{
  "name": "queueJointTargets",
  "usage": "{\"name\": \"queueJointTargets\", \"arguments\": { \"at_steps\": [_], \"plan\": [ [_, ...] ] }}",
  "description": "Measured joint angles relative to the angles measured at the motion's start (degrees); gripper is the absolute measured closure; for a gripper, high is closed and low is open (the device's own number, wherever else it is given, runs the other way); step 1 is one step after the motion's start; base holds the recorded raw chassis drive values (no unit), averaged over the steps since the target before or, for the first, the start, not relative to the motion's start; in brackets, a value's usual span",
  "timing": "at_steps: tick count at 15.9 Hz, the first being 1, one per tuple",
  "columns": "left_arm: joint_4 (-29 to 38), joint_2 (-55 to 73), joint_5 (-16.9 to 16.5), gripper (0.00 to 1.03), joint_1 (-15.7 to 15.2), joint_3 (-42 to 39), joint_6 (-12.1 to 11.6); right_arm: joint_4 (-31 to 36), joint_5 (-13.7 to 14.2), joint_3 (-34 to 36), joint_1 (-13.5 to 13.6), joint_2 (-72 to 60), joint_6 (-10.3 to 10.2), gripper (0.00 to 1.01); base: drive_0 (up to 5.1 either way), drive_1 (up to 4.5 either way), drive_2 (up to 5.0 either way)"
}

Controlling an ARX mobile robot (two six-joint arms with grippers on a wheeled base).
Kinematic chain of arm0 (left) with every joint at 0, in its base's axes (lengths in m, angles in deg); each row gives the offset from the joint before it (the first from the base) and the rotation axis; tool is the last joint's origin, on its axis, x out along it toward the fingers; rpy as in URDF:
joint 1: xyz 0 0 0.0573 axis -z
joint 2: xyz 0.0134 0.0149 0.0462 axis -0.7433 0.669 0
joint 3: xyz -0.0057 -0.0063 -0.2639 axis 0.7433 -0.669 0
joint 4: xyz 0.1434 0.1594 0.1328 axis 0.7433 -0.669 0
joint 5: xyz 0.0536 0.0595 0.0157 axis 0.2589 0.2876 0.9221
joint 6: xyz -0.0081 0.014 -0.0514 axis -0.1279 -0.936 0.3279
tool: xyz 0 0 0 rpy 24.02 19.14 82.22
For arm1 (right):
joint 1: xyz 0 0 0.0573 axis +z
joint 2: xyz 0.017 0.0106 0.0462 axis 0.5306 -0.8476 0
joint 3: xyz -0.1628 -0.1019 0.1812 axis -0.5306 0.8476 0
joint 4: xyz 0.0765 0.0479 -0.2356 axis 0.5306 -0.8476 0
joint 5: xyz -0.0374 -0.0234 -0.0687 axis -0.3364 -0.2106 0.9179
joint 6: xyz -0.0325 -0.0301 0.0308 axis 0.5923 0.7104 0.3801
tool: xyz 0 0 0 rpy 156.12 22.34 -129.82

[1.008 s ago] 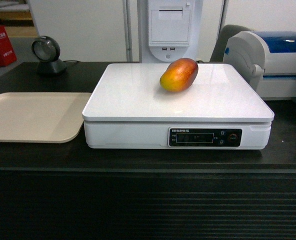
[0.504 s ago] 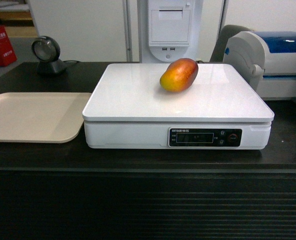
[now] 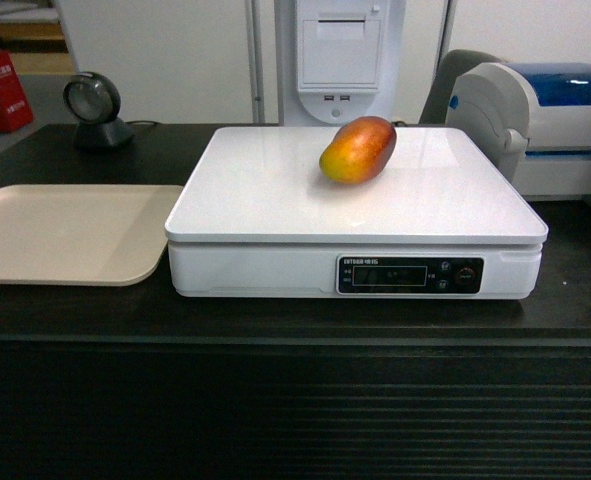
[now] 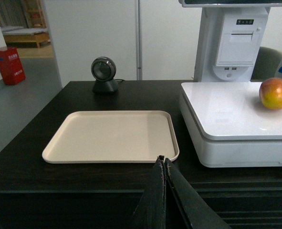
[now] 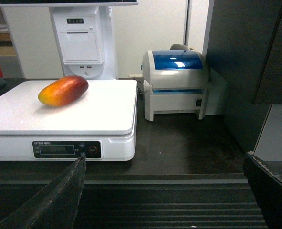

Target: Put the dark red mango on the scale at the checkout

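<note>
Nothing has moved since the earlier frames: the dark red mango (image 3: 358, 149) lies in the same spot on the scale (image 3: 275, 200), and the display looks the same too.

The mango rests on its side on the white platter, toward the far edge and a bit right of the middle. Nothing holds it. The scale sits on the black checkout (image 3: 275, 320), with a beige tray (image 3: 65, 235) just beside it on the left and a white-and-blue printer (image 3: 545, 120) to the right.

The left gripper (image 4: 163, 164) hangs low in front of the counter with its two fingers pressed together, holding nothing. The right gripper (image 5: 164, 191) also hangs low and near, its fingers spread wide apart at the two sides of its view, with nothing between them.

The job looks done. To finish well, both arms should stay low and clear of the platter, so nothing bumps the mango or pushes on the scale while it weighs.
</note>
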Motion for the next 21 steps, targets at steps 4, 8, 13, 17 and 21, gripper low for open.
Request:
{"name": "queueJointTargets", "arguments": {
  "at_steps": [4,8,13,17,21],
  "plan": [
    [-10.2,-10.4,-0.1,1.01,0.0,0.1,0.0,0.0,0.0,0.0,0.0,0.0,0.0,0.03,0.0,0.0,0.0],
    [-11.4,-10.4,-0.1,0.99,0.1,0.0,0.0,0.0,0.0,0.0,0.0,0.0,0.0,0.03,0.0,0.0,0.0],
    [-11.3,-10.4,0.0,0.39,0.1,0.0,0.0,0.0,0.0,0.0,0.0,0.0,0.0,0.03,0.0,0.0,0.0],
    [-11.3,-10.4,0.0,0.05,0.1,0.0,0.0,0.0,0.0,0.0,0.0,0.0,0.0,0.03,0.0,0.0,0.0],
    [-11.3,-10.4,0.0,0.05,0.1,0.0,-0.1,0.0,0.0,0.0,0.0,0.0,0.0,0.03,0.0,0.0,0.0]
  ]
}}
